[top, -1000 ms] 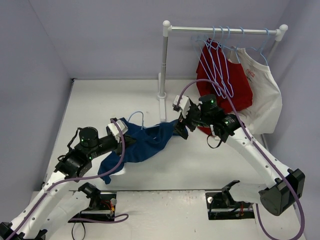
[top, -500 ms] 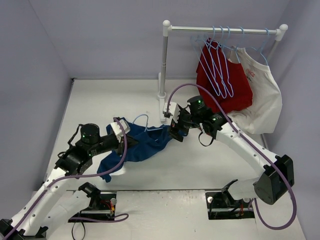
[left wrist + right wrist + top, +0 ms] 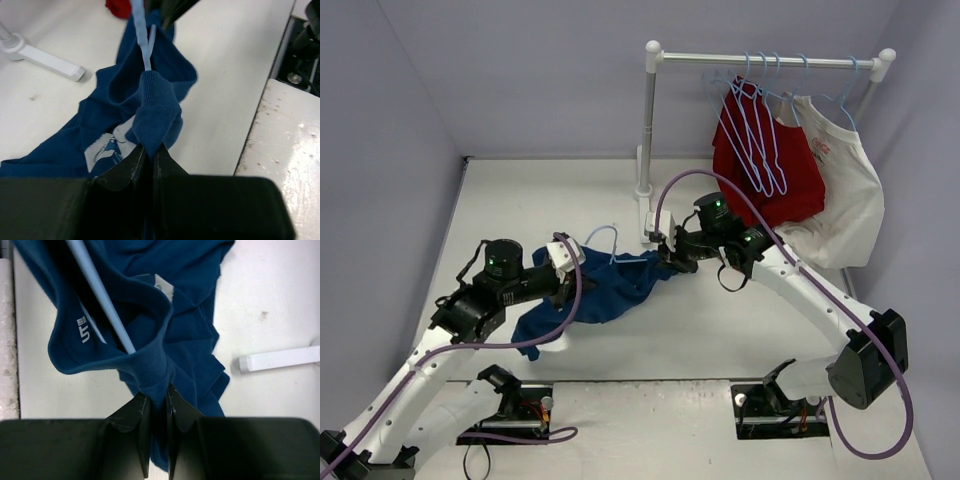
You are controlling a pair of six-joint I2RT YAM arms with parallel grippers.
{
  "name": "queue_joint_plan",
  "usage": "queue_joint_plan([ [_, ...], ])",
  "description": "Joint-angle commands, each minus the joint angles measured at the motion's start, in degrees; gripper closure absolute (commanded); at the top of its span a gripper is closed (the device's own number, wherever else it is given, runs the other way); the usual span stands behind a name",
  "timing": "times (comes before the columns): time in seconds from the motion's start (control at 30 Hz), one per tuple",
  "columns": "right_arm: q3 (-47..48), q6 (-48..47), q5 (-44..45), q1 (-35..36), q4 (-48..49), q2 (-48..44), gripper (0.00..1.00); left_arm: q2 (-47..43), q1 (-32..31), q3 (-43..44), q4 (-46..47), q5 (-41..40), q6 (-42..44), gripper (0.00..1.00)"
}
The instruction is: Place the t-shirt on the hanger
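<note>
White tabletop carries the t-shirt, bunched just in front of the rack post. Right tool, apart a second ago, now clamps its collar. Left tool pinches the opposite side, with the hanger inside the neck, likely ready for spreading.

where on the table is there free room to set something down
Free: the far-left table between the wall and the rack base; also the near strip in front of the t-shirt. Crowded: the middle around the t-shirt and hanger, and the far right under the red shirt.
</note>
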Motion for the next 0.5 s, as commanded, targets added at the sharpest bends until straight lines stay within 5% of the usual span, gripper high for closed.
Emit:
queue_joint_plan([
  [0.0,0.65,-0.06,-4.63,0.85,2.62,-0.91,1.00,0.21,-0.45,5.04,1.04,1.49,3.37,1.00],
  [0.2,-0.36,0.62,-3.77,0.94,2.71,-4.99,1.00,-0.80,-0.36,7.71,-4.02,-5.93,5.43,1.00],
  [0.33,0.14,1.34,-1.16,1.03,2.71,-10.13,1.00,-3.46,-0.36,8.91,-6.18,-13.50,5.99,0.84],
  [0.47,1.00,1.60,0.94,1.11,2.71,-12.84,1.00,-5.30,-0.26,9.79,-7.48,-18.93,7.03,0.81],
])
